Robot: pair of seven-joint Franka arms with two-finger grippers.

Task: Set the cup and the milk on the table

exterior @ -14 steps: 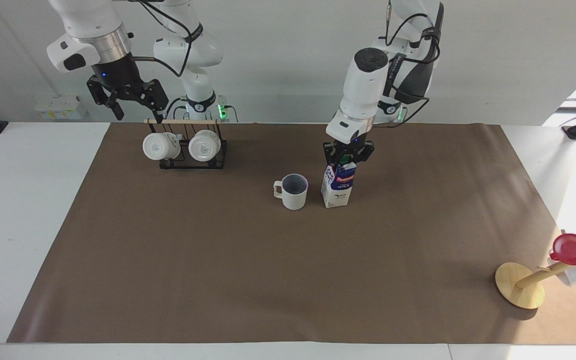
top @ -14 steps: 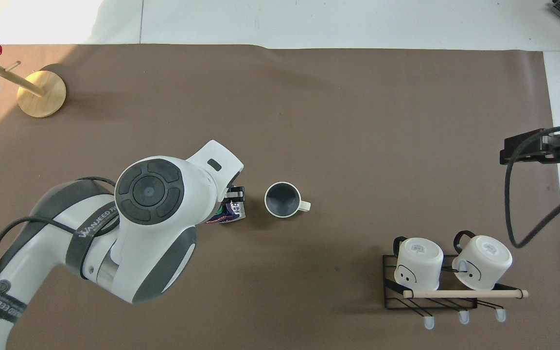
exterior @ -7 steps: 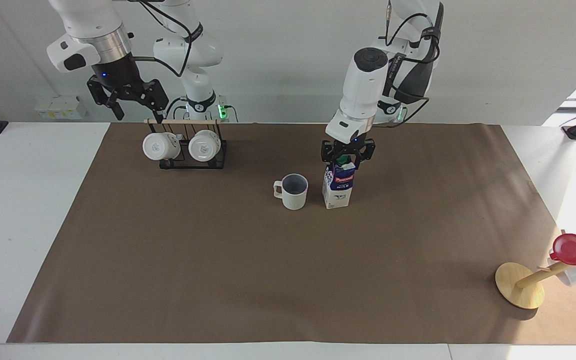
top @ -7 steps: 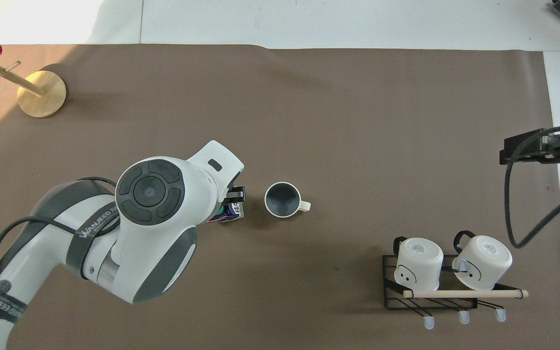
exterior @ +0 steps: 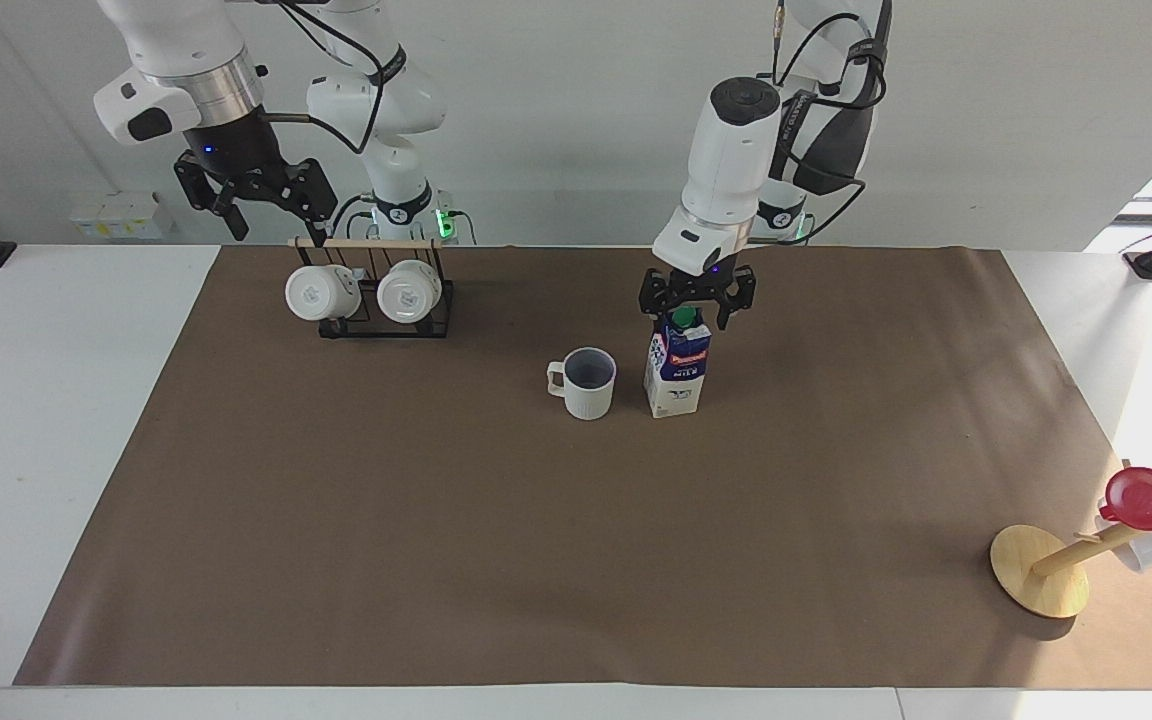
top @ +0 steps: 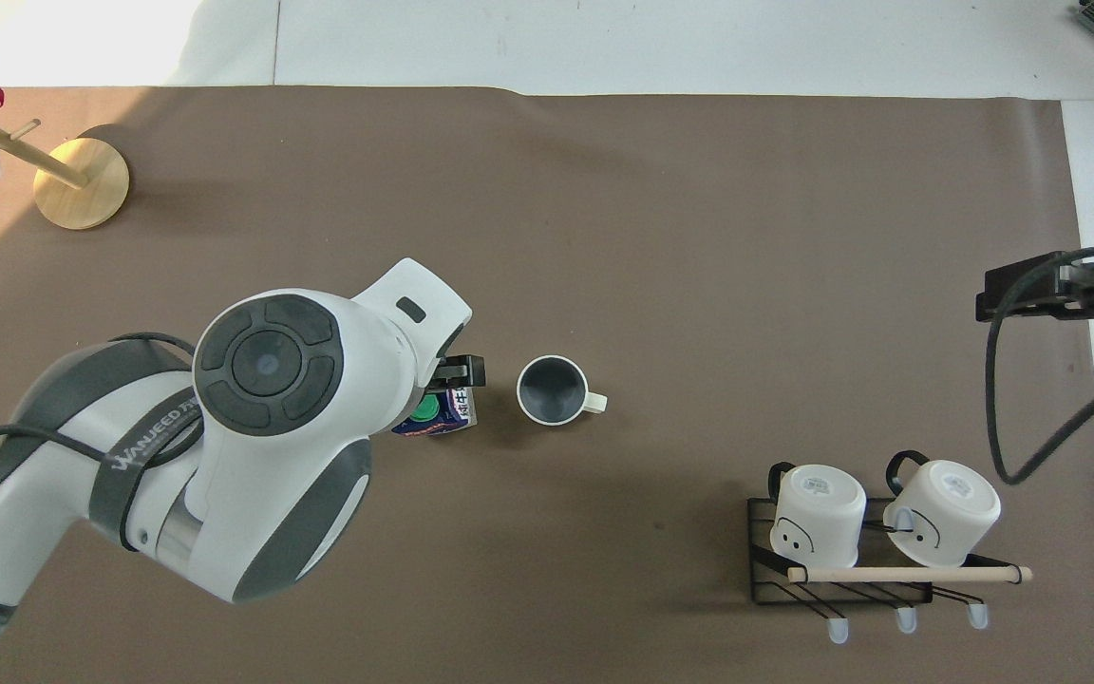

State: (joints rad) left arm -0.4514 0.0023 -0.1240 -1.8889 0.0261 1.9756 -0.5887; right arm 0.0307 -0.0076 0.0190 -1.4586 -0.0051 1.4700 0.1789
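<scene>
1. the left gripper hangs right over the milk, its fingers spread wide on either side of the green cap and gripping nothing; the tips sit about level with the cap and clear of the carton.
2. the milk stands upright on the brown paper sheet that covers the table, free of any hold. in the overhead view the left arm's wrist covers most of it, so only the cap and one edge of the carton show.
3. the cup stands upright just beside the milk, toward the right arm's end of the table, with a small gap between the two. its dark inside faces up and its handle points away from the milk.
4. the right gripper waits in the air with its fingers apart and empty, well away from the milk toward the right arm's end, higher than the black wire rack and off to its side.
5. that rack stands nearer to the robots than the milk and carries two glossy white mugs under a wooden rod.
6. a wooden peg stand with a shiny red cup on it sits farther from the robots than the milk, out at the left arm's end of the table.
</scene>
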